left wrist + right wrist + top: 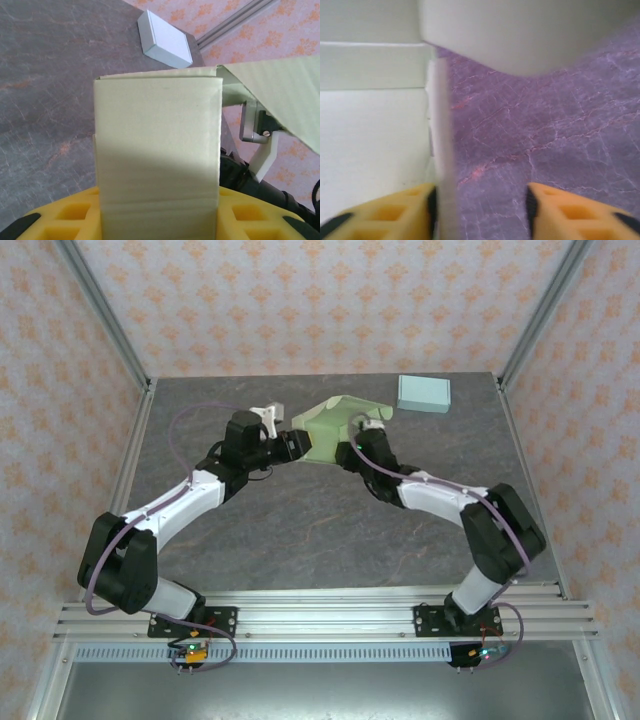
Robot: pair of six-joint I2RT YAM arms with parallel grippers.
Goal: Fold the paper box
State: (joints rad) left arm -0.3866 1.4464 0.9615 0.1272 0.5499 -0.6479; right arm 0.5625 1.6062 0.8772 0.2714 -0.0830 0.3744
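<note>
The pale green paper box (pixel 335 425) is held up partly folded above the back middle of the table, with my two grippers at its near side. My left gripper (pixel 296 446) is closed on the box's left side. One upright green panel (pixel 157 150) is held between its jaws (pixel 160 212) and fills the gap. A second flap (pixel 285 95) slants over at the right. My right gripper (pixel 356 448) is at the box's right front, open (pixel 481 202). A thin box wall (pixel 440 150) stands edge-on just inside its left finger (pixel 395 212).
A small light blue folded box (pixel 424 392) sits at the back right, and the left wrist view shows it as well (pixel 165 40). Metal frame posts (pixel 524 310) and patterned walls ring the dark stone tabletop (pixel 330 530), which lies bare in front of the box.
</note>
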